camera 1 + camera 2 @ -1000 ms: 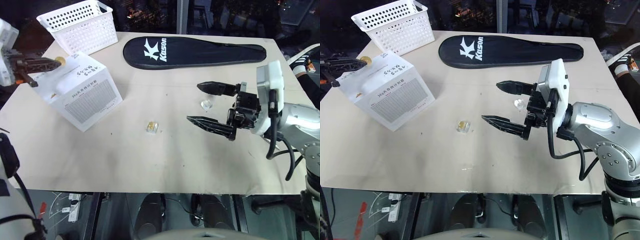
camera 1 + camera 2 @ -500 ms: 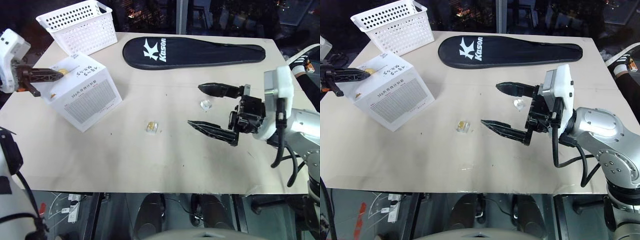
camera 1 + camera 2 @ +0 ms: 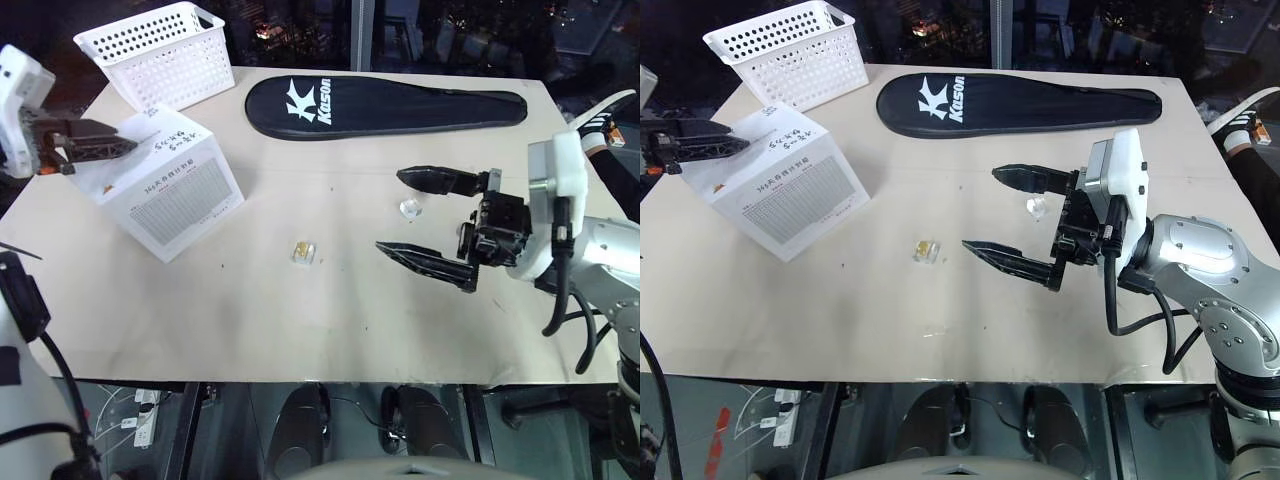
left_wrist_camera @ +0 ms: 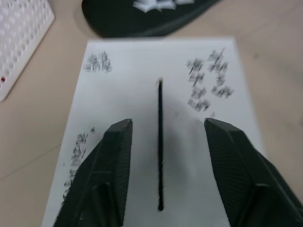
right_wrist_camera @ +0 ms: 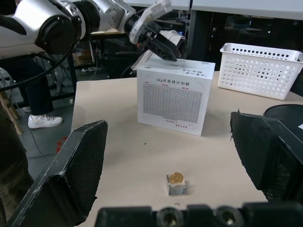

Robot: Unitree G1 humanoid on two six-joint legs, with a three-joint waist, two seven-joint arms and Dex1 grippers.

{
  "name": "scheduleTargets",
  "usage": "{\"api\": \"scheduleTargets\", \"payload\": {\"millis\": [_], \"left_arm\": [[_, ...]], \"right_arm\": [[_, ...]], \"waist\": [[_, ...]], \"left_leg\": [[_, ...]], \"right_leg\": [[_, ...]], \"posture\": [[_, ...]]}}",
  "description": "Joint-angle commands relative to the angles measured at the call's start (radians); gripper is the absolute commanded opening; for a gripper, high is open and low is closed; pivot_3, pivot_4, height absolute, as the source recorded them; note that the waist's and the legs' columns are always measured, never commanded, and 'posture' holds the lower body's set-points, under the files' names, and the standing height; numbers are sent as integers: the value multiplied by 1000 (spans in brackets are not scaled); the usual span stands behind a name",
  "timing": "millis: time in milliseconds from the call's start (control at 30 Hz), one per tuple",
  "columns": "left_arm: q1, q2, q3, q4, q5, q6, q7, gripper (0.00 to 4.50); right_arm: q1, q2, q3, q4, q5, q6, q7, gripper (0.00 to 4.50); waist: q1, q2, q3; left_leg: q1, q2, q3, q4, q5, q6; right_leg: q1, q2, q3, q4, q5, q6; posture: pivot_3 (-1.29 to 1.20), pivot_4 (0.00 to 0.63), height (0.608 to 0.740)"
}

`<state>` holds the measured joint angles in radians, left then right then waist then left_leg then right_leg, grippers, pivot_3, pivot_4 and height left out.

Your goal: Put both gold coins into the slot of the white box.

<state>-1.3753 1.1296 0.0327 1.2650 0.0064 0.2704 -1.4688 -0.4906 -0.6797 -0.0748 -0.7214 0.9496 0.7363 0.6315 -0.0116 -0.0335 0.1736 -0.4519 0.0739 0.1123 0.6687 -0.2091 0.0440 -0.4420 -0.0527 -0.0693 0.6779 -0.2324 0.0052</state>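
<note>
My left gripper (image 4: 161, 142) hung over the white box (image 3: 170, 190), fingers apart and empty either side of its slot (image 4: 160, 142). My right gripper (image 3: 420, 225) was spread wide, holding nothing. One gold coin (image 3: 304, 252) lay on a clear block on the table (image 3: 300, 330); a white basket (image 3: 160, 50) stood behind the box.

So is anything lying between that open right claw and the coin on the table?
Nothing visible: the coin lies on a clear block ahead of the open right gripper, the white box well beyond it.

left gripper (image 4: 161, 127) jaws now parted over the slot (image 4: 160, 146) of the white box (image 3: 165, 180), gold coin gone from them
</note>
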Motion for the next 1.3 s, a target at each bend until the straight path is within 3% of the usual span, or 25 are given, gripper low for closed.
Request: {"api": "scheduleTargets", "payload": {"millis": [33, 67, 167, 300, 433, 533, 700, 933, 1300], "left_arm": [[-4, -23, 53, -184, -99, 131, -93, 2138], [43, -41, 74, -285, -140, 202, -82, 2138], [382, -147, 209, -955, -345, 584, 80, 2138], [644, -289, 323, -1562, -400, 914, 391, 2138], [734, -419, 352, -1862, -443, 1174, 581, 2138], [799, -549, 373, -1968, -439, 1243, 703, 2138], [984, -675, 323, -2079, -357, 1150, 914, 2138], [1210, -750, 247, -2068, -358, 835, 953, 2138], [1329, -818, 162, -1884, -357, 556, 995, 2138]], "right_arm": [[8, -12, -18, -20, 0, -26, 15, 4500], [12, -13, -16, -19, -6, -29, 18, 4500], [43, -32, -12, -13, -39, -35, 38, 4500], [72, -56, -1, -5, -70, -37, 59, 4500], [78, -57, 0, 6, -66, -35, 66, 4500], [77, -59, 3, 12, -63, -31, 70, 4500], [89, -72, 2, 19, -71, -34, 90, 4500], [82, -50, 23, 5, -86, -24, 51, 4500], [123, -54, 20, -17, -107, -45, 37, 4500]], "waist": [[5, 0, 0], [6, 0, 0], [2, 3, -2], [-4, 0, 0], [-5, 0, -1], [1, 1, -1], [1, 0, -1], [11, 0, -1], [25, 2, -1]], "left_leg": [[0, 0, -1, 0, 0, 0], [0, 0, -2, 0, 0, 0], [3, 0, -2, 1, 0, 0], [2, 0, -4, 3, 2, -3], [3, 0, -4, 3, 2, -4], [10, 0, -6, 1, 1, -2], [22, 0, -6, 0, 1, -2], [21, 0, -7, 0, 1, -2], [20, 0, -8, -2, 1, -2]], "right_leg": [[0, -1, 0, 0, 0, 0], [1, -1, -2, 1, 0, 0], [4, -5, 2, 2, 0, -1], [5, -5, 3, 2, 2, -2], [5, 1, 4, 2, 0, 1], [11, 1, 2, 2, 0, 0], [24, -1, 2, 0, 0, 0], [24, -3, 1, 0, -2, -4], [23, -5, 0, -3, -2, -4]], "posture": [[0, 150, 740], [0, 150, 740], [0, 150, 740], [0, 150, 740], [0, 150, 740], [0, 150, 740], [0, 150, 740], [0, 150, 740], [0, 150, 740]]}}
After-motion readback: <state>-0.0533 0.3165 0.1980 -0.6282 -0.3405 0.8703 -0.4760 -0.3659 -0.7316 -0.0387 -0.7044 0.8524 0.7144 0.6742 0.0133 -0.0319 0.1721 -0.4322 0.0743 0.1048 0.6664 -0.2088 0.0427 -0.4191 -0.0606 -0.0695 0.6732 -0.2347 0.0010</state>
